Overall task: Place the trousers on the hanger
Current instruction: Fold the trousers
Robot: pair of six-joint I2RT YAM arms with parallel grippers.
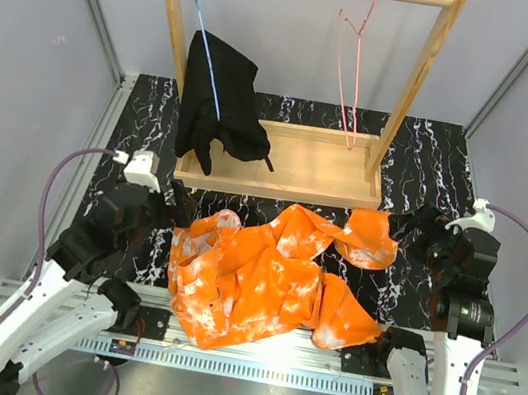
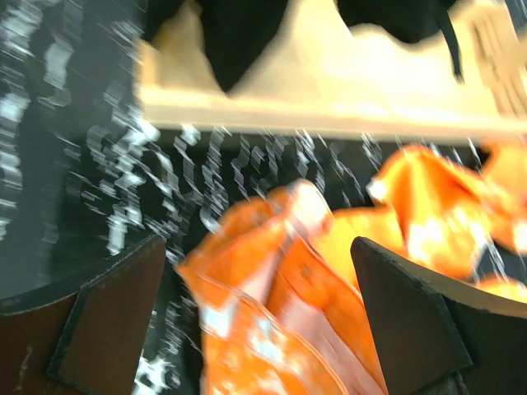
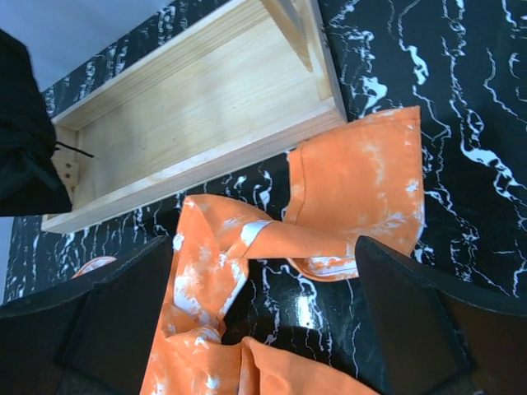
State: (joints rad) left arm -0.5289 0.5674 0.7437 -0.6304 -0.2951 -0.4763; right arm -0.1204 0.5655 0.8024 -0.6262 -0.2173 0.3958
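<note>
The orange trousers [image 1: 271, 275] with white blotches lie crumpled on the black marbled table, one leg end reaching right [image 3: 362, 189]. The pink wire hanger [image 1: 356, 61] hangs on the wooden rail at the right. My left gripper [image 1: 175, 211] is open just left of the trousers' upper left edge; in its blurred wrist view the cloth [image 2: 288, 313] lies between and below the fingers. My right gripper [image 1: 418, 234] is open beside the right leg end, above a cloth fold [image 3: 206, 271].
A wooden rack [image 1: 289, 166] with a base tray stands at the back. A black garment [image 1: 217, 104] hangs on a light-blue wire hanger [image 1: 203, 15] at the rack's left. Grey walls close both sides.
</note>
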